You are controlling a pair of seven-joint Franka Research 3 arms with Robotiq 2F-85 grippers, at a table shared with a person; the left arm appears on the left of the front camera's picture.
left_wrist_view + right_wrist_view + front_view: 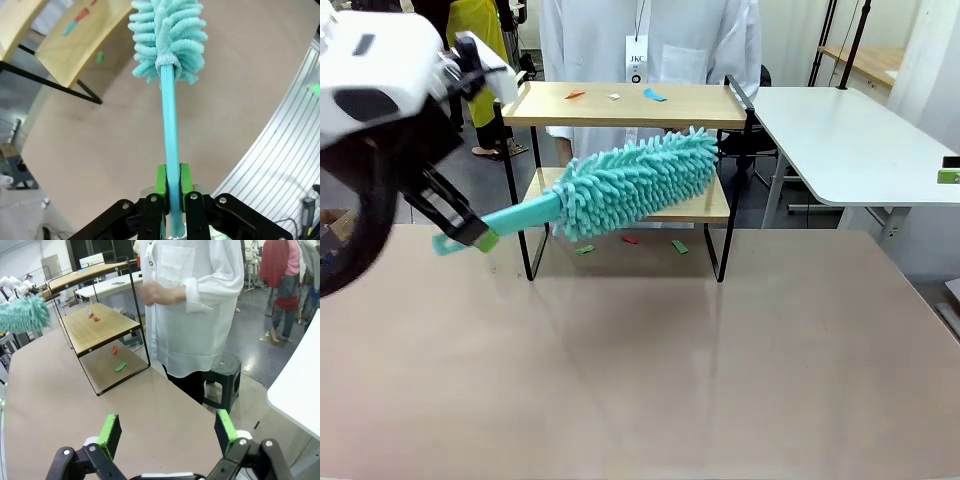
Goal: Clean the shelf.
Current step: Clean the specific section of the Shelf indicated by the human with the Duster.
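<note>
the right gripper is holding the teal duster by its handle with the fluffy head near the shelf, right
No, the left gripper holds the duster by its handle, as the left wrist view shows; the right gripper is open. The head is near the shelf.

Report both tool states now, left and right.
Left tool: closed on the handle of the turquoise fluffy microfibre duster.
Right tool: open, empty.
</note>
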